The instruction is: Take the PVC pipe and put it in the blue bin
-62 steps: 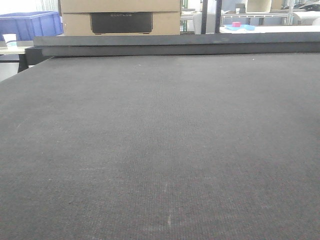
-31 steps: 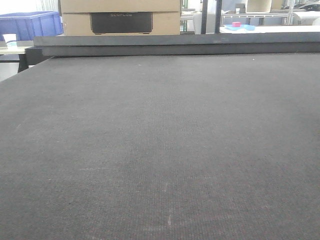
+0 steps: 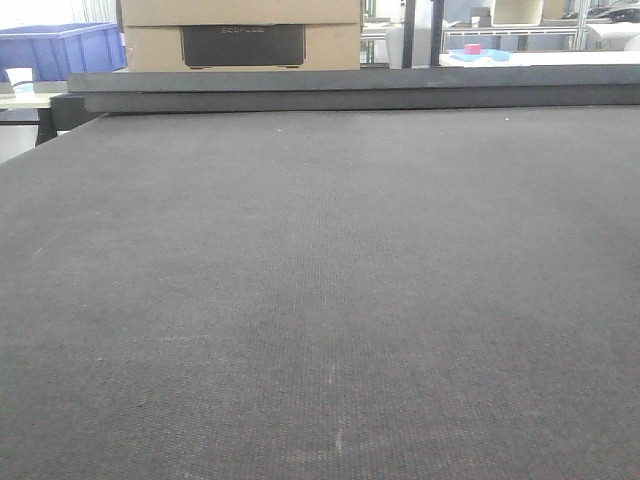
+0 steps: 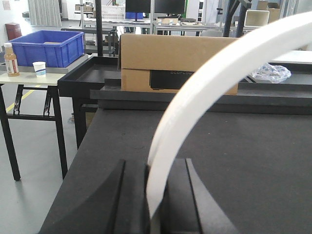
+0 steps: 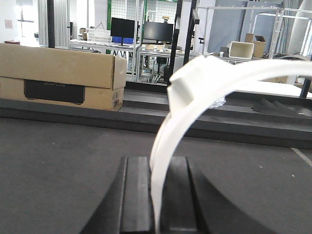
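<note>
White and curved, a band, clamped in right gripper (image 5: pixel 157 168); rising from between the jaws, arching up and rightward. Pinched likewise in left gripper (image 4: pixel 155 168): flatter arc strip (image 4: pixel 204 87). Far ahead-left of that one, blue bin (image 4: pixel 44 46).

Wide shot first: a dark grey, fabric-textured counter (image 3: pixel 320 300) fills the front view, and behind its raised back ledge sits a brown cardboard box (image 3: pixel 150 48) with a black panel on its face. Far right back there, a small pink block (image 3: pixel 473 48) rests on a light blue plate (image 3: pixel 492 55). Over to the left wrist view: a long flat white curved strip (image 4: pixel 192 97) sweeps up across the picture. A white paper cup (image 4: pixel 39 68) stands beside a bottle of brown liquid (image 4: pixel 11 59) on a pale side table (image 4: pixel 29 78), with a black tray (image 4: pixel 90 78) next to it. Crumpled clear plastic (image 4: pixel 271 73) lies at right. Two dark monitors (image 5: pixel 141 30) and a white wire basket (image 5: pixel 99 35) sit in the background.
</note>
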